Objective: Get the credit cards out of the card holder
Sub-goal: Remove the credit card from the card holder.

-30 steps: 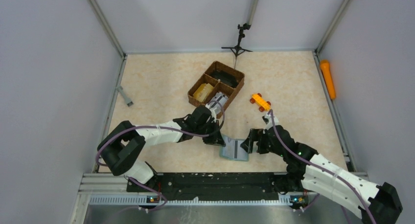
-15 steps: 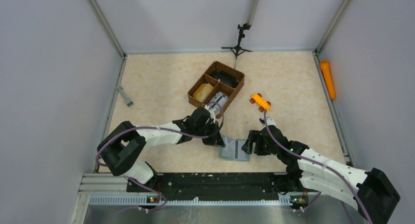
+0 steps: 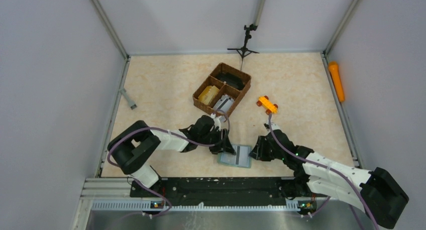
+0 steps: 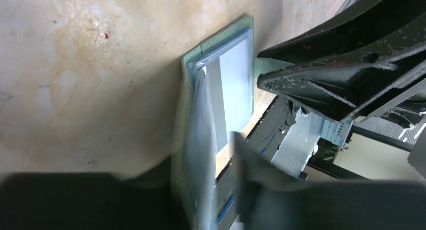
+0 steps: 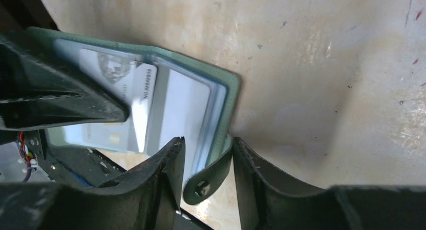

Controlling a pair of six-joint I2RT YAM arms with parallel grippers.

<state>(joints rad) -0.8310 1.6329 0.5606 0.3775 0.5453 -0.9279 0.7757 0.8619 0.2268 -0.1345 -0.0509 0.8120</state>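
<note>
TWO ARMS, ONE WALLET: On the marbled table (image 3: 161, 84), the left arm (image 3: 168, 139) and the right arm (image 3: 331, 169) close in from opposite sides on an opened card holder (image 3: 235, 156). It lies near the front edge, well apart from the brown wicker tray (image 3: 223, 65) behind it and from the orange toy block (image 3: 267, 104) to the right. With a gripper at each end, the grey-green wallet looks set to be held spread and anchored while a card is worked loose.

The holder lies with its blue-grey inside up and its clear plastic sleeves (image 5: 186, 104) exposed. The right gripper (image 5: 208, 142) has its jaws drawn close on the holder's right edge. One finger is on the sleeve side and the other against the green cover, and the snap tab (image 5: 203, 186) hangs between them. That hold seems meant to pin this side down.

The left gripper (image 4: 203, 164) works the opposite edge. In its own blurred wrist view a leaf of the holder runs down between the fingers, but whether they clamp it or merely straddle it cannot be told. Seen from the right wrist, its dark tip lies over a pale credit card (image 5: 143, 82), which sits tucked in a sleeve with its printed digits showing.

No card is clear of the holder, so the removal appears barely begun.
</note>
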